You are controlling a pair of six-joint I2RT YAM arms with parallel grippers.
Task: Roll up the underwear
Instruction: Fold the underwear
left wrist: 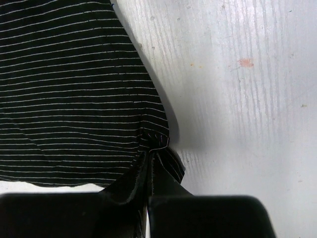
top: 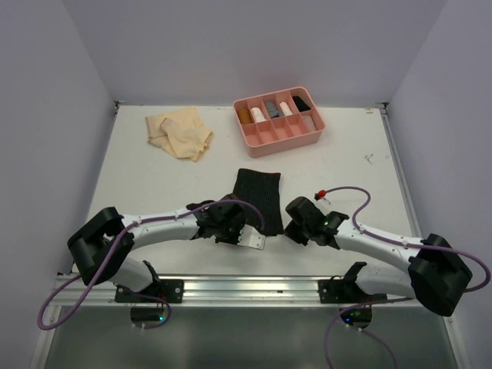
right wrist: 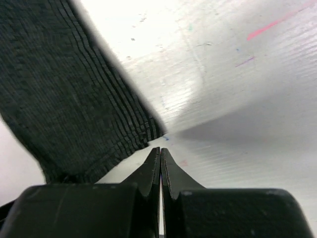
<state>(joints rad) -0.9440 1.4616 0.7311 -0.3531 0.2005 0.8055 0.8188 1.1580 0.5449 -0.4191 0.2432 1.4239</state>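
We're mid-grab: left claw point(left wrist: 151, 157) pinches the black underwear point(top: 257, 198) by a corner — right claw point(right wrist: 160, 151) clamped empty, probably needs reopening before we roll.

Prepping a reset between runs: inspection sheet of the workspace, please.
Surface: white table, scuffed, faint coloured marks.
Job's things: black striped underwear flat at centre; tan underwear crumpled, back left.
Clutter: pink divided tray at back, rolled items in its far compartments.
End effectors: left end effector shut on a corner of the black striped underwear; right end effector shut, tips beside its other near corner, no cloth seen between them.
Cables: purple cables along both arms, looping past the near edge.
Surroundings: pale walls on three sides; metal rail at near edge.
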